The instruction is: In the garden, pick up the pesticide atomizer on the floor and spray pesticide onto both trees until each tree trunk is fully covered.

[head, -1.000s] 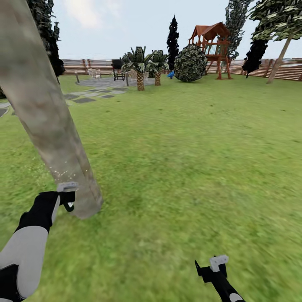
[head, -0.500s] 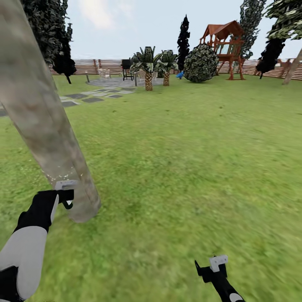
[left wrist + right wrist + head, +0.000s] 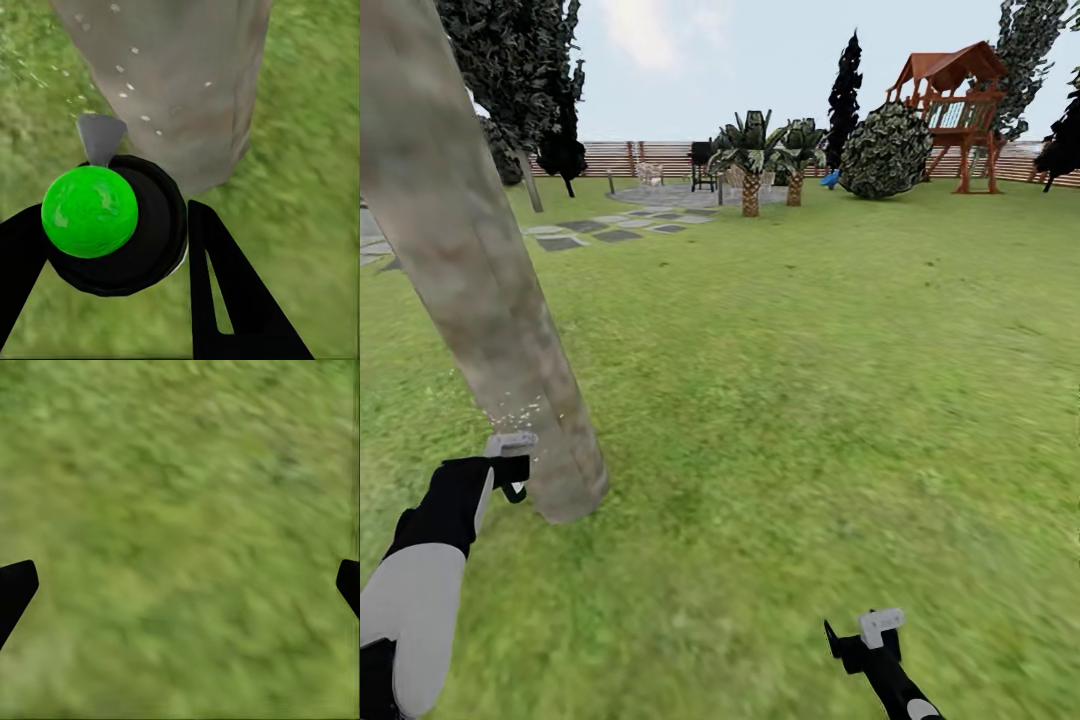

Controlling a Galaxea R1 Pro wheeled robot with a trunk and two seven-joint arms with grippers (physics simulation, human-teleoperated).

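A thick mottled grey-brown tree trunk leans up the left of the head view, rooted in the grass floor. My left gripper is just beside its base, shut on the pesticide atomizer. In the left wrist view the atomizer is a black body with a bright green ball on top and a grey nozzle aimed at the trunk. White droplets speckle the bark. My right gripper hangs low over the grass, open, its fingertips far apart and nothing between them.
Open lawn stretches ahead and right. Stepping stones lead to a paved patch with two small palms. A round bush, a red playset and dark cypresses stand before the slatted fence.
The head camera has swung left, so the far garden has shifted right in the picture. The left gripper stays at the trunk's base with the atomizer. The right arm has not moved.
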